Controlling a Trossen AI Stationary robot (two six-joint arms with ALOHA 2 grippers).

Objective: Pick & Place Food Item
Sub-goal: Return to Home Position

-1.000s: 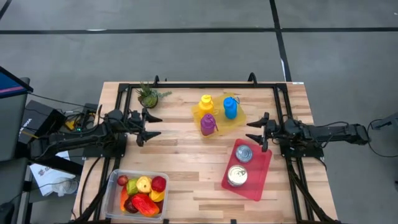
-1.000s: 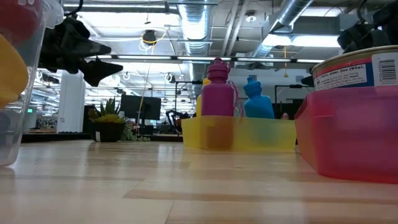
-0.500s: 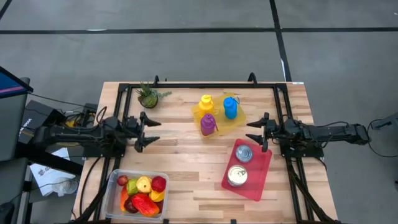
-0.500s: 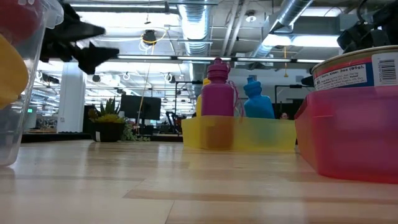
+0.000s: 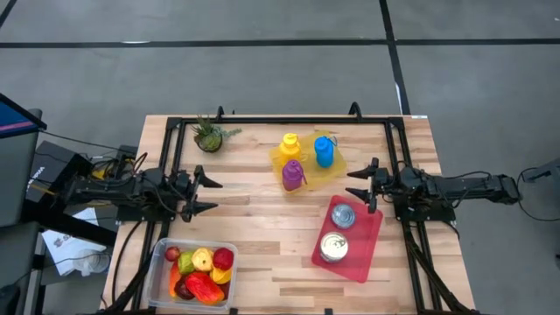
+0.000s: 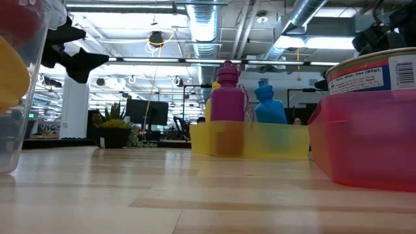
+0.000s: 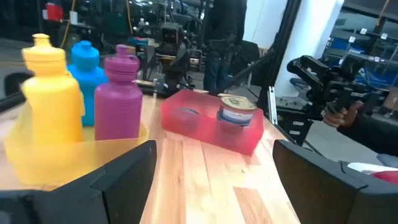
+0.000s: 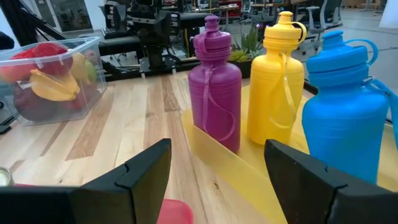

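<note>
A clear bin [image 5: 196, 272] of coloured fruit and vegetable pieces stands on the table near the front left; it also shows in the right wrist view as the bin [image 8: 51, 76]. A red tray [image 5: 367, 254] holds two tins, and one tin [image 7: 237, 110] faces my left wrist camera. My left gripper [image 5: 213, 194] hovers open above the table at the left, beyond the bin's far side, pointing level toward the right. My right gripper [image 5: 354, 185] hovers open at the right, pointing left, between the red tray and the bottles. Neither has anything between its fingers.
A yellow tray [image 5: 325, 171] carries a yellow, a blue and a purple bottle [image 5: 293, 174] at the far middle. A small potted plant [image 5: 208, 134] stands at the far left. A black frame [image 5: 280, 120] runs along the table's far edge and sides. Bare wood [image 5: 262, 227] lies between the arms.
My left gripper has kept pointing toward the table's right edge, moving toward the near edge and drawing back a little to the left. It stays open. The right arm has kept still.
</note>
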